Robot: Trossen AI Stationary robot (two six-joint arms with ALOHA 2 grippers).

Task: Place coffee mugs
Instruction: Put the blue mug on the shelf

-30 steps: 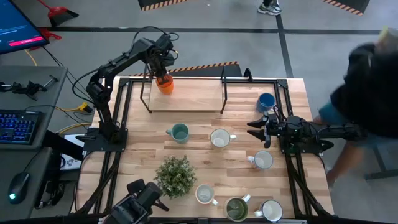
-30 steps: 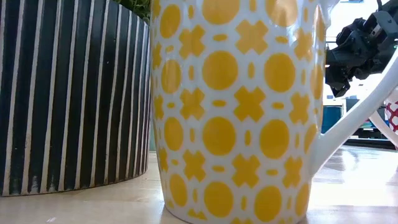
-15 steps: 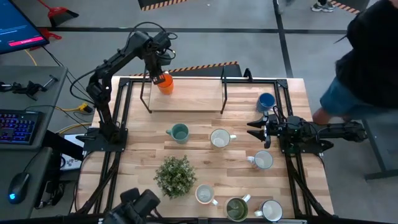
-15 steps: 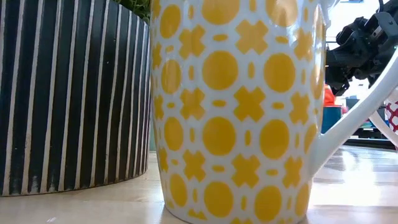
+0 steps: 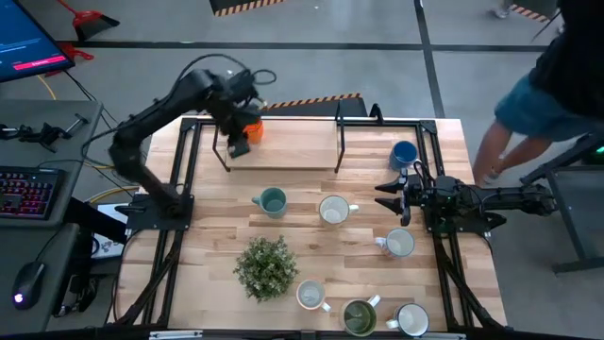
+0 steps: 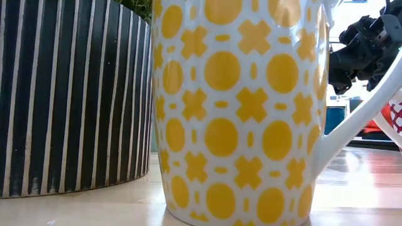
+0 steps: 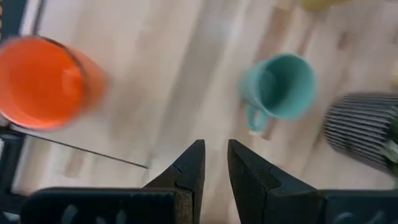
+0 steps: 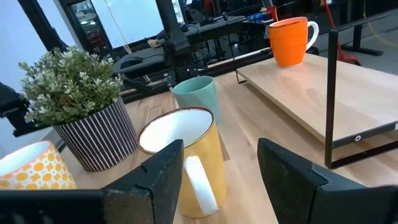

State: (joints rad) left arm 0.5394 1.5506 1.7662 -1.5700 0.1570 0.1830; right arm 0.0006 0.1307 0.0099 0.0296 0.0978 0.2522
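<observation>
Now the orange mug (image 5: 251,124) stands by itself on the raised shelf (image 5: 293,151) at the back of the worktop (image 5: 208,255), close to the shelf's left end. A second ago the left end effector (image 5: 238,147) was right on it; it has since let go and drawn back off the mug, and the left wrist view shows its fingers nearly together with nothing between them. I take that as one mug placed and seven still to go.

The orange mug is near the shelf's left post and back edge, so I would give it little room on any return. To its right the shelf is bare all the way to the right post.

Down on the worktop, the teal mug (image 5: 272,200) and the yellow-sided mug (image 5: 333,210) are in the middle, the potted plant (image 5: 266,266) in front of them. The blue mug (image 5: 404,153) is near the right edge, and four more are spread over the front right.

The right end effector (image 5: 389,196) waits at the right side, fingers half open and empty, facing the yellow-sided mug.
</observation>
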